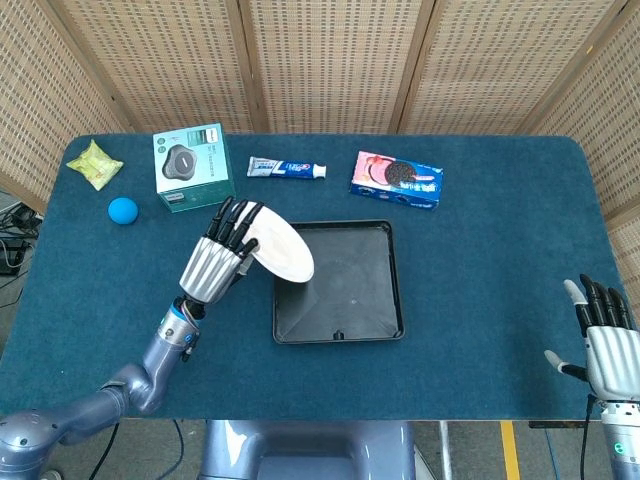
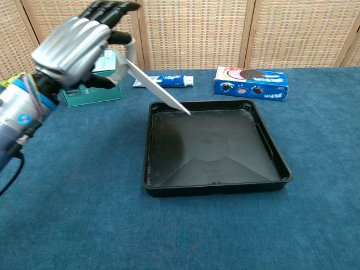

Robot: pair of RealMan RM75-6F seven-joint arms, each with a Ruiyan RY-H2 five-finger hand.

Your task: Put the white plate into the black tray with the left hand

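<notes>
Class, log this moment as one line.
left robot hand: holds white plate tilted over black tray | right robot hand: open

I see a white plate [image 1: 281, 248] over the black tray [image 1: 340, 328], pinched by my silver, black-fingered left hand [image 1: 218, 258]. Behind the tray: a white-and-blue toothpaste tube [image 1: 287, 168], a blue-and-pink cookie box [image 1: 397, 180], a teal box [image 1: 193, 167]. Left of the tray, a blue ball [image 1: 122, 210] and a yellow-green packet [image 1: 94, 163]. The tablecloth [image 1: 490, 250] is dark blue.
</notes>
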